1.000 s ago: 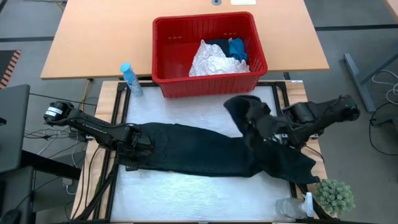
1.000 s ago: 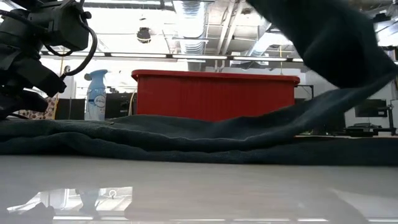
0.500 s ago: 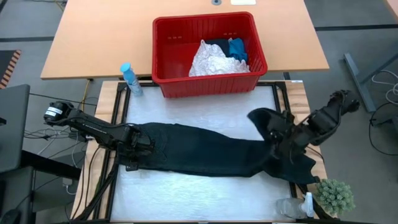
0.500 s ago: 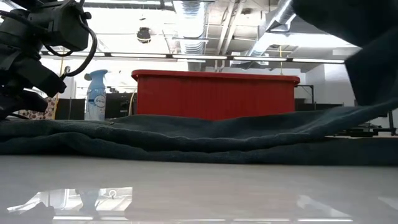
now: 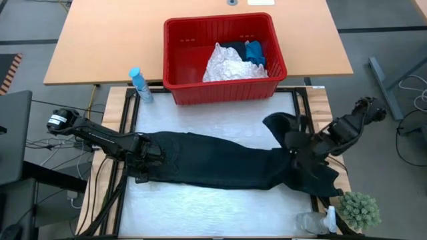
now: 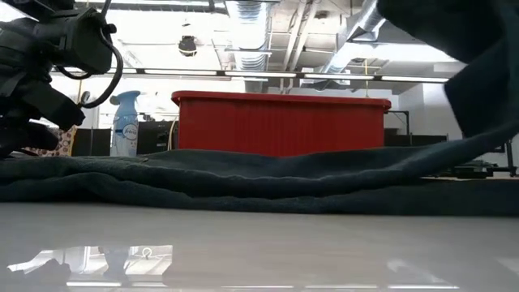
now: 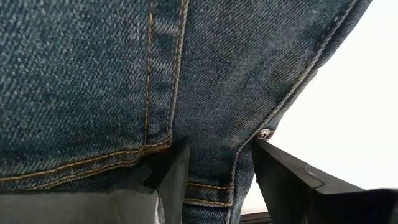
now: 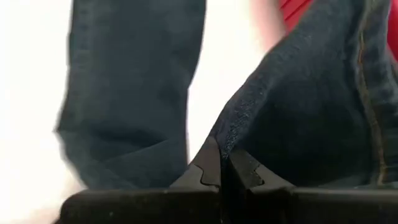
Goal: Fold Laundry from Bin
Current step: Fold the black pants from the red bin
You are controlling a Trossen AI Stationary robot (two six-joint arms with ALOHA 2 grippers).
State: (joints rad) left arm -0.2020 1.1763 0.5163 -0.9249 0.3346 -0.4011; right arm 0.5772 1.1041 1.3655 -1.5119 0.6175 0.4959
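Note:
A pair of dark denim jeans [image 5: 220, 163] lies stretched across the white mat from left to right. My left gripper [image 5: 143, 160] is low at the jeans' left end and is part open, with the denim [image 7: 211, 93] between its fingers. My right gripper [image 5: 298, 143] is shut on the jeans' right end and holds it raised, so a flap [image 5: 280, 127] stands above the table. The red bin [image 5: 223, 87] stands at the far edge. It holds a white crinkled item [image 5: 227, 63], a small blue one [image 5: 255, 52] and a black one [image 5: 233, 45]. My left gripper has the jeans' left end, by a riveted pocket corner [image 7: 264, 134], between its two fingers [image 7: 171, 177]. The fingers come in low from the table's left. That end lies on the mat. My right gripper pinches a folded edge of denim [image 8: 233, 134] between its shut fingertips [image 8: 208, 165], coming from the table's right. That end is lifted clear and the cloth slopes down to the mat [image 6: 454, 150].
A blue spray bottle [image 5: 139, 85] stands left of the bin. A small green plant [image 5: 358, 210] and a clear bottle [image 5: 313, 221] stand at the near right corner. A wooden table [image 5: 100, 40] lies beyond the mat. Bare mat [image 5: 213, 210] shows near the jeans.
My right gripper has gone toward the table's right edge with the jeans' raised end, mostly in the first half second. The flap held up near the jeans' right end has been drawn back to the right, and the jeans on the mat lie much as before. The left end has stayed put.

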